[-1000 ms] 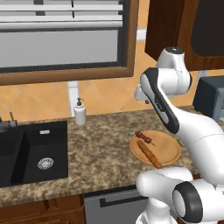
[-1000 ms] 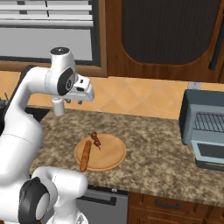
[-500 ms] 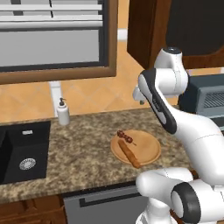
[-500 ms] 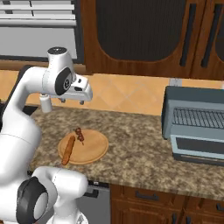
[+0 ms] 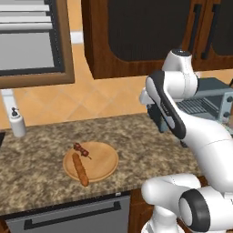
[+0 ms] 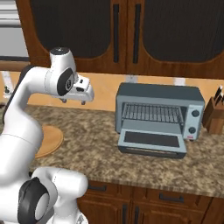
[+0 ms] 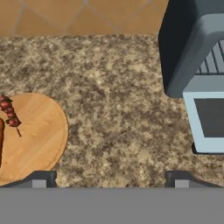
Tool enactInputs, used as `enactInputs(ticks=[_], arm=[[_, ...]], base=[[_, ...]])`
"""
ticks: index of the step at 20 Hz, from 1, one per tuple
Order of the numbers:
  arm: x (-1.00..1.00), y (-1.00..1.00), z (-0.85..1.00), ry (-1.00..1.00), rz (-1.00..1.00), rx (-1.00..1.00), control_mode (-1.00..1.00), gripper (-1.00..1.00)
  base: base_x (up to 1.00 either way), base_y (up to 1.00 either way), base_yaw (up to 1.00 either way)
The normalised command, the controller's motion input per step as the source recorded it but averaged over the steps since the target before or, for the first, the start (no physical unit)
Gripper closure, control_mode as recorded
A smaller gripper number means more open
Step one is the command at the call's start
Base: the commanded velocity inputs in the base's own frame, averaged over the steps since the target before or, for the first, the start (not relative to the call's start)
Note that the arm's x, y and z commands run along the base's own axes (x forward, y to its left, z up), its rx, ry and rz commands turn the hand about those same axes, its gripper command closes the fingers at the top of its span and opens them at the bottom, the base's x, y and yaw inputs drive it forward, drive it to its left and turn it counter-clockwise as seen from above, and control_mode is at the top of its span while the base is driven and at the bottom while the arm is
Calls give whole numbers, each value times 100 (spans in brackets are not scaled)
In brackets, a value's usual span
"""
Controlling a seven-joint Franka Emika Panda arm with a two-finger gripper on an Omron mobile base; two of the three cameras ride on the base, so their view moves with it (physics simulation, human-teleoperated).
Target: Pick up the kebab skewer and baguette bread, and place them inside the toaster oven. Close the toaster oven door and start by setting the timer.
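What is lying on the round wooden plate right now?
The kebab skewer and the baguette lie side by side on the wooden plate. Nothing else shows on it, and nothing covers it in the left base view.

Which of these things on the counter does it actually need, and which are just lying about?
For the job:
kebab skewer
baguette bread
toaster oven
toaster oven door, already dropped open

Just lying about:
soap dispenser
knife block

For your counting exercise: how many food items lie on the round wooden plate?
2. The kebab skewer lies near the wooden plate's back edge, and the baguette bread stretches from beside it to the front rim. Nothing appears hidden.
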Motion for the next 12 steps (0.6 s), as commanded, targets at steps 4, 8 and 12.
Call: enactInputs(ticks=[4, 8, 12], arm=[[0, 0, 0, 0, 0, 0, 100, -100], [0, 0, 0, 0, 0, 0, 100, -100], [0, 0, 0, 0, 0, 0, 100, -100]], base=[[30, -46, -5], [54, -3, 0], [51, 2, 5]])
